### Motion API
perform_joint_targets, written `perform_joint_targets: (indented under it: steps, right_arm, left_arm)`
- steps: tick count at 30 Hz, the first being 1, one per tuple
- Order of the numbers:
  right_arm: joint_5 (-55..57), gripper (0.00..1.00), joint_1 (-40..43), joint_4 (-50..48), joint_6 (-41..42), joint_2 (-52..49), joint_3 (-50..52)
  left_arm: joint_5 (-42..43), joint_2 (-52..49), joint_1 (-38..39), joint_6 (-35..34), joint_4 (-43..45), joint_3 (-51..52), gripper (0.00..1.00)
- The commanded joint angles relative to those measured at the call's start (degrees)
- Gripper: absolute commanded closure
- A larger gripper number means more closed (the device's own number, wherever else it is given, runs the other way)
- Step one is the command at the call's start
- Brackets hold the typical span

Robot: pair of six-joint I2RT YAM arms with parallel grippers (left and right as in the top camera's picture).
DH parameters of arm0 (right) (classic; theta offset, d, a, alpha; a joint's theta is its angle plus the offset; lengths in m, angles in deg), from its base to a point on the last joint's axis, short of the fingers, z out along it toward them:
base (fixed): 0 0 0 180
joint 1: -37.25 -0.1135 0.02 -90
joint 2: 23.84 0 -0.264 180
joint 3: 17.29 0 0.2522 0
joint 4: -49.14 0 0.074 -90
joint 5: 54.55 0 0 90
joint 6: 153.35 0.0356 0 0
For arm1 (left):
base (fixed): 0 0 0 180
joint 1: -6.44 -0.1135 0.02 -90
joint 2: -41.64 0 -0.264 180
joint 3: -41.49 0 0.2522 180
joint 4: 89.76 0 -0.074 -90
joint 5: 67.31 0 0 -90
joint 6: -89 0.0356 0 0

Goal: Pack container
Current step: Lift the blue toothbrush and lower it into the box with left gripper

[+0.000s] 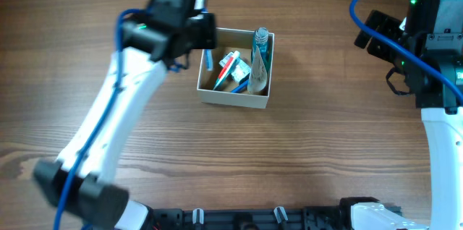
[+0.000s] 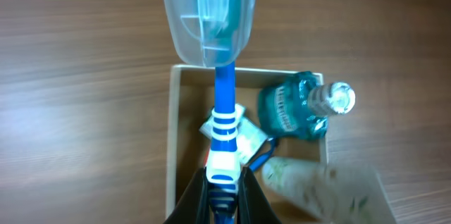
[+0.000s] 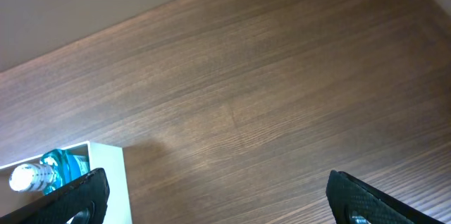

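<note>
Left wrist view: at the bottom edge, the left gripper (image 2: 224, 179) is clamped on a blue-and-white plastic toothbrush (image 2: 225, 104). The toothbrush's long axis runs straight up the frame to a clear translucent head cover (image 2: 208, 13) at the top. Beneath it lies the square, white-walled cardboard container (image 2: 171, 132), holding a teal mouthwash bottle (image 2: 289, 111) at right and a pale speckled tube (image 2: 310, 182) at lower right. Overhead, the container sits just above centre on the brown wood-grain table (image 1: 318, 129). In the right wrist view, the right gripper (image 3: 217, 197) is spread wide over the table.
</note>
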Motion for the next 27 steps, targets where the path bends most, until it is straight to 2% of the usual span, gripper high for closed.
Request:
perform_joint_targets:
  steps: [1, 9, 11, 12, 15, 16, 17, 21, 27]
  right_arm:
    - [0.0, 0.00, 0.0, -0.2, 0.1, 0.3, -1.0]
    - [0.0, 0.00, 0.0, -0.2, 0.1, 0.3, -1.0]
    - [0.0, 0.00, 0.0, -0.2, 0.1, 0.3, -1.0]
    - [0.0, 0.00, 0.0, -0.2, 0.1, 0.3, -1.0]
    - [-0.1, 0.00, 0.0, -0.2, 0.1, 0.3, -1.0]
    - [-0.1, 0.00, 0.0, -0.2, 0.1, 0.3, -1.0]
    - [0.0, 0.00, 0.0, -0.2, 0.1, 0.3, -1.0]
    - [0.0, 0.00, 0.0, -0.2, 0.1, 0.3, -1.0]
    - [0.0, 0.00, 0.0, -0.2, 0.1, 0.3, -1.0]
  left_arm:
    - [0.5, -7.8, 2.6, -0.9, 2.0, 0.7, 0.96]
    - [0.5, -16.8, 3.0, 1.9, 1.7, 0.7, 0.96]
    - [0.5, -16.6, 3.0, 1.9, 0.8, 0.6, 0.87]
    - [0.5, -15.9, 3.0, 1.9, -0.1, 0.4, 0.75]
    - [0.4, -13.0, 2.9, 2.0, -3.7, -0.6, 0.47]
    - [0.0, -11.5, 2.7, 1.9, -4.7, -0.7, 0.12]
    - [-0.8, -9.8, 2.5, 1.9, -5.9, -0.7, 0.00]
    - [-6.5, -1.4, 1.3, 1.9, -11.5, -0.7, 0.00]
    - [-6.9, 9.0, -0.1, 1.9, -16.9, -0.7, 0.00]
